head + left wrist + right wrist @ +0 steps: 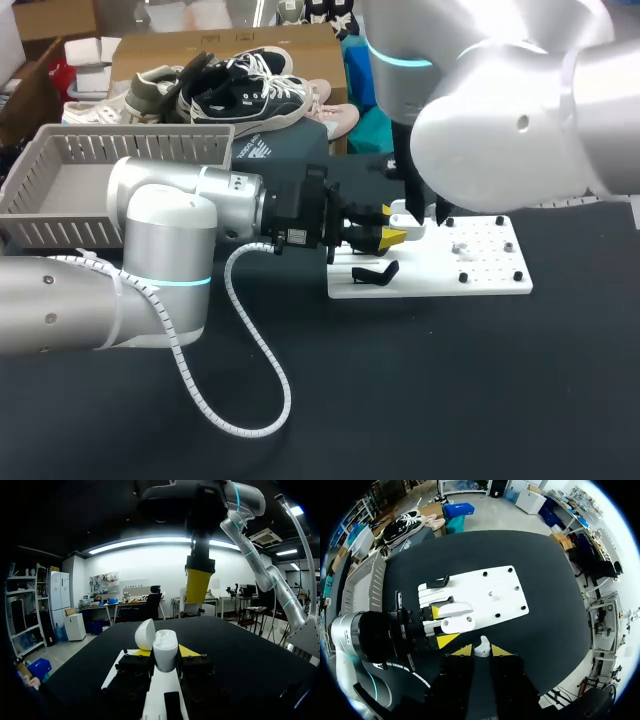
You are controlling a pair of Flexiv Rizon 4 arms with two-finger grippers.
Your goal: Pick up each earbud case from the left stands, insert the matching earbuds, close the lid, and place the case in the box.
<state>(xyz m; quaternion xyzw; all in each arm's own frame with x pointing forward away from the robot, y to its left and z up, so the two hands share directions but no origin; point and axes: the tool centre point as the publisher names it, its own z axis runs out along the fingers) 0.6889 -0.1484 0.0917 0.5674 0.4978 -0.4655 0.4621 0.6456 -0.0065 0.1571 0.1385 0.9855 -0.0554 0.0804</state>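
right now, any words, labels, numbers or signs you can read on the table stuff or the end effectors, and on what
Nothing can be read.
small label behind the left end effector: too small to read.
earbud case, earbud: plain white, no print showing.
white board: no print showing, only holes and pegs.
grey basket: no print showing.
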